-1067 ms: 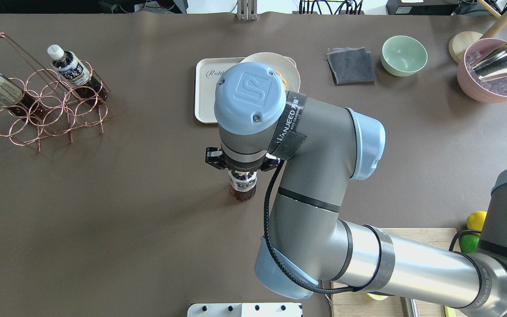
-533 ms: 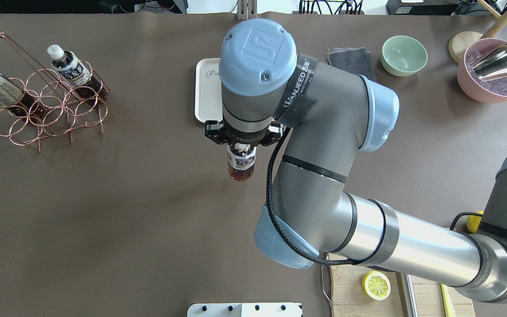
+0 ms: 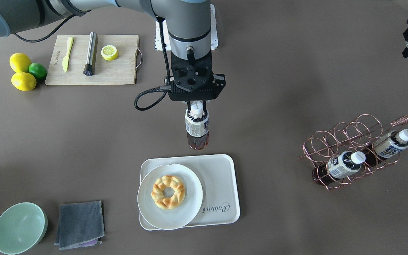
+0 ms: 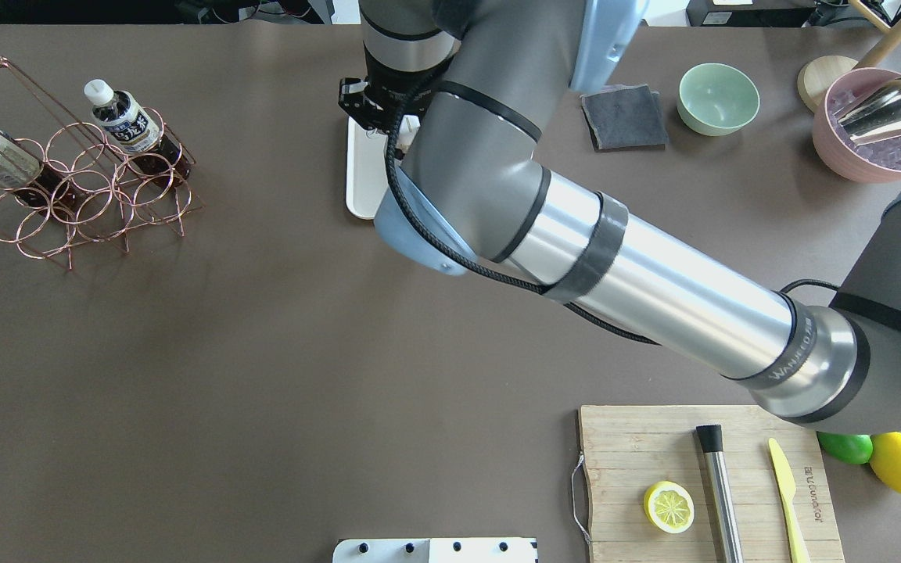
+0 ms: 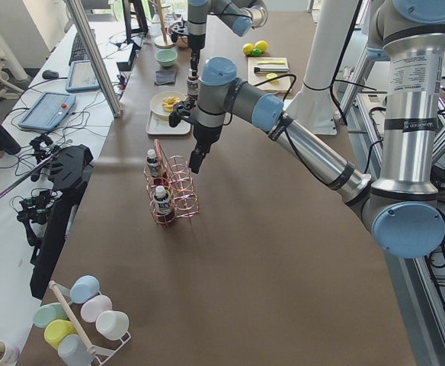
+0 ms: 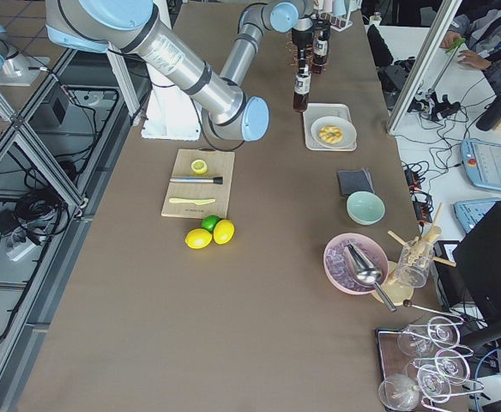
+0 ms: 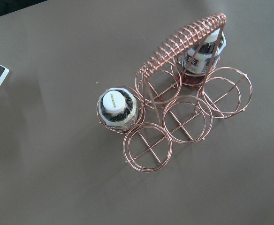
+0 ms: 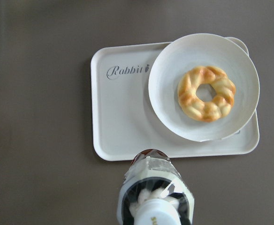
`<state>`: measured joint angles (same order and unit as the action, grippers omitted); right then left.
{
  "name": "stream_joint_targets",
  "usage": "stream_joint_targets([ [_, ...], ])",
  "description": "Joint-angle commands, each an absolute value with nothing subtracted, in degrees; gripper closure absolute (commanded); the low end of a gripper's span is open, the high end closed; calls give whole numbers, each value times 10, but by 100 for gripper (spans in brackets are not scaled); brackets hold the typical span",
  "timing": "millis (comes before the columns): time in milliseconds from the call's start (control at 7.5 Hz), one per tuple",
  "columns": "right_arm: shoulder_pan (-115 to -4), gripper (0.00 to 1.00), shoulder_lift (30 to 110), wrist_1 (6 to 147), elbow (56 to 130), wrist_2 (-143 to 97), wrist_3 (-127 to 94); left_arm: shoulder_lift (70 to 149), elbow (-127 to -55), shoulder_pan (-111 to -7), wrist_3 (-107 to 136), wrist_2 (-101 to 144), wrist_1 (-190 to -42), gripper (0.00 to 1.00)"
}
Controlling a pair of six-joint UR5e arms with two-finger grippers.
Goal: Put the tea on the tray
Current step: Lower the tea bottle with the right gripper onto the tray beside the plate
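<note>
I'm now bringing the small clear plastic tea bottle (image 3: 197,129), clamped in my right gripper (image 3: 197,105), up beside the cream rectangular tray (image 3: 221,177); moving over it and lowering remain.

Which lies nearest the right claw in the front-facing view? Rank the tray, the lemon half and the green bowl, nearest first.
Measured from the right claw, which is shut on the tea:
1. tray: directly below the claw in the view, on the operators' side.
2. lemon half: upper left, on the cutting board.
3. green bowl: far lower-left corner.
</note>
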<state>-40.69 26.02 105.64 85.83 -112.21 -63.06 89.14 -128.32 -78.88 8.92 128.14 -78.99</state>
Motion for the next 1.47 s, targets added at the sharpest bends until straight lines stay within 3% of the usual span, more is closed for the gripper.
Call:
stream_joint_targets([
  [0, -444, 100, 154, 916, 607, -1140, -627, 853, -1292, -788, 91, 1281, -826, 3],
  [400, -446, 100, 117, 840, 490, -1141, -625, 853, -1290, -788, 91, 1281, -827, 3],
  [933, -442, 100, 110, 836, 469, -1143, -612, 854, -1291, -788, 91, 1282, -827, 3],
  [1067, -439, 75, 110, 837, 468, -1143, -612, 854, -1290, -788, 91, 1282, -828, 3],
  [1200, -437, 60, 111, 837, 468, -1142, -612, 854, -1290, -788, 91, 1282, -827, 3],
  [1333, -436, 60, 110, 837, 468, -1142, -612, 854, -1290, -788, 91, 1281, -828, 3],
])
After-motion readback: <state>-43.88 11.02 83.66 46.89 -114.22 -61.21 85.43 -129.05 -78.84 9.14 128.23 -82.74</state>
